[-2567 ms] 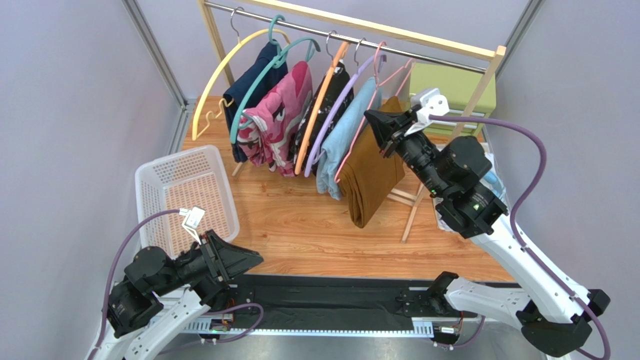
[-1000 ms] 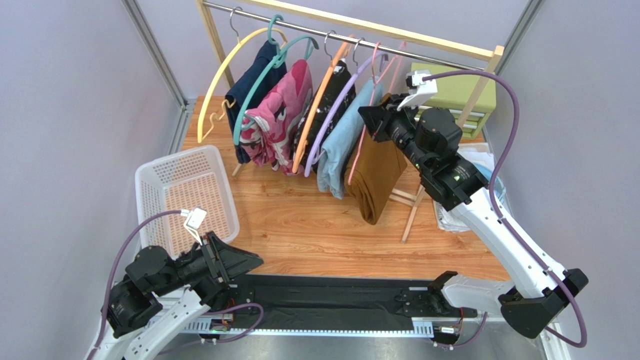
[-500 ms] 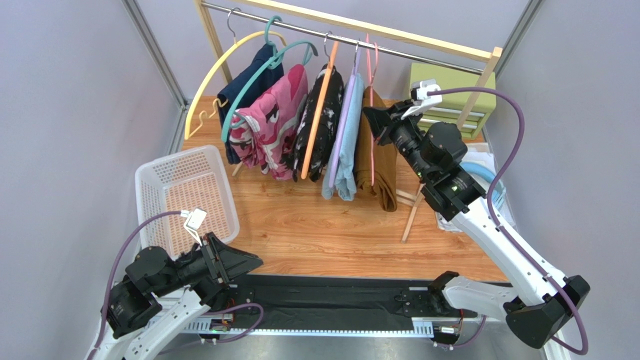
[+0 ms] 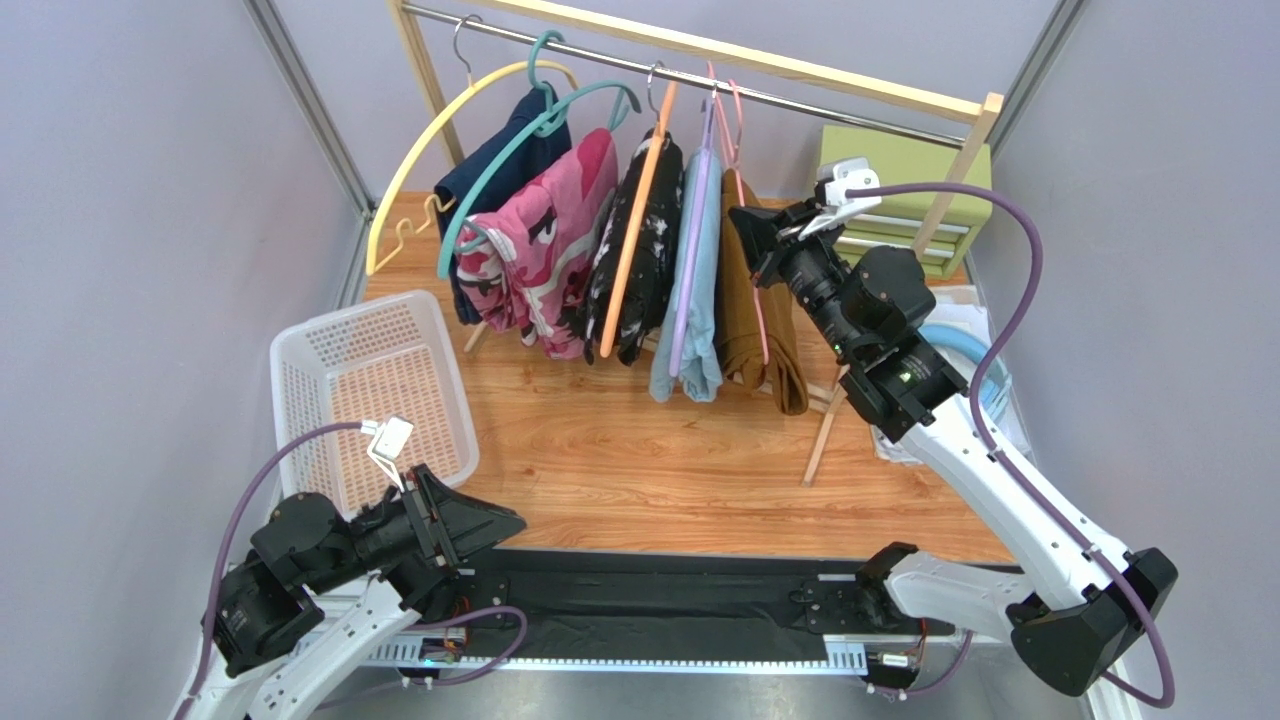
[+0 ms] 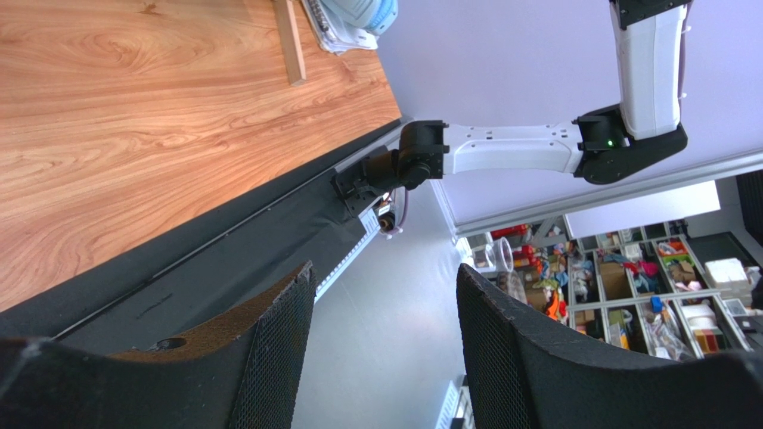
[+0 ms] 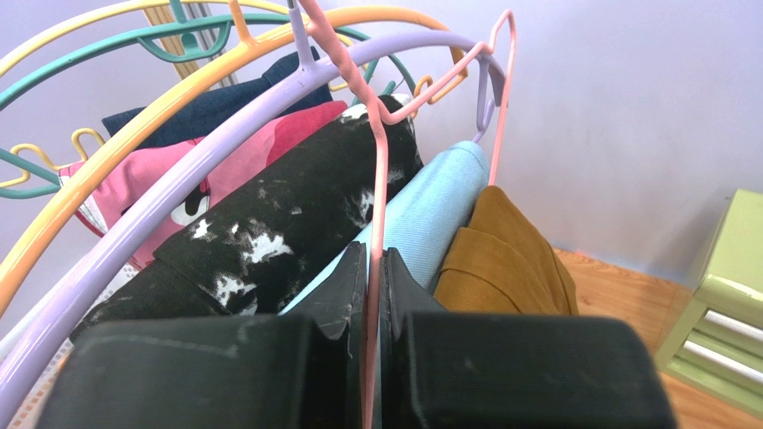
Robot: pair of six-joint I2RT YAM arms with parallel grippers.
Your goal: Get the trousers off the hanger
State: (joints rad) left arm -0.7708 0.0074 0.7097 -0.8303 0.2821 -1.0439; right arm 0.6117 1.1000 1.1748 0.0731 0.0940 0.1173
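The mustard-brown trousers [image 4: 742, 308] hang folded over the thin pink hanger [image 4: 750, 225] at the right end of the rail; both also show in the right wrist view, trousers [image 6: 501, 259] and hanger [image 6: 378, 179]. My right gripper [image 4: 747, 237] is shut on the pink hanger's wire, which runs pinched between the fingers [image 6: 374, 268]. The hanger's hook is up by the rail. My left gripper [image 4: 504, 524] is open and empty, well above the table at the near edge, its view [image 5: 385, 340] pointing past the table edge.
On the wooden-framed rail [image 4: 706, 78] hang a light blue garment [image 4: 688, 285] on a purple hanger, a black patterned one on an orange hanger [image 4: 639, 225], a pink patterned one [image 4: 534, 248] and a navy one. A white basket [image 4: 368, 390] sits at left, a green box [image 4: 902, 180] at back right.
My right gripper has pushed the pink hanger with the trousers leftward along the rail, and the garments now hang straighter and bunched together. The left arm has not moved.
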